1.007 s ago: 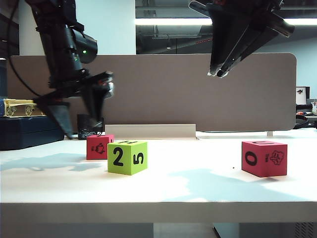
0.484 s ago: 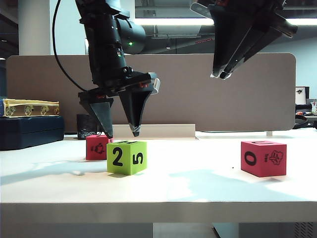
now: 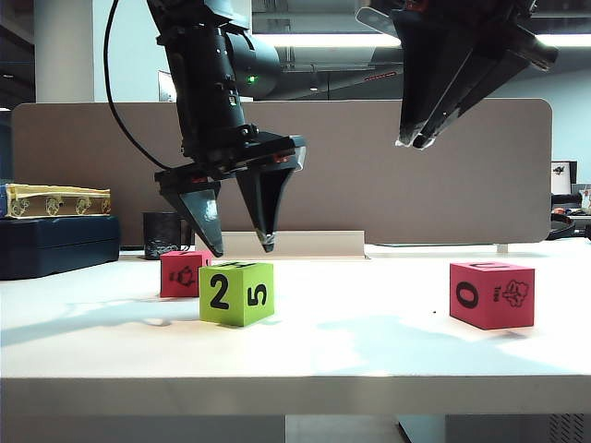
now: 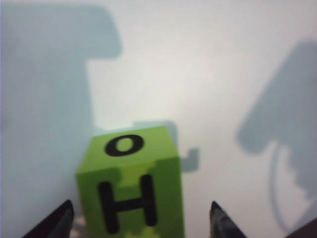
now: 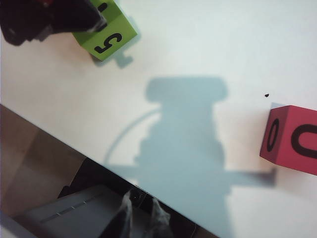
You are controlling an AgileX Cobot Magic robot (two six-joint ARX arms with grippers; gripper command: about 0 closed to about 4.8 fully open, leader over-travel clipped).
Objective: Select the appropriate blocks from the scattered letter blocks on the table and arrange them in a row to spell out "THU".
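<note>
- The left gripper [image 3: 242, 247] hangs just above the green block [image 3: 237, 292], jaws spread wide and holding nothing; in the left wrist view its fingertips [image 4: 63, 214] flank the block.
- The green block sits on the table [image 3: 369, 341] toward the left, near the front edge. It reads "2" and "5" on its front-facing sides, "H" on top and "O" on another side.
- A red block [image 3: 182, 273] stands just behind the green one, showing a small animal drawing.
- Another red block [image 3: 492, 293] lies well apart, toward the right edge, marked "0" beside an animal drawing.
- The right gripper [image 3: 417, 140] hangs high over the right half of the table, fingers pinched together, empty.
</note>
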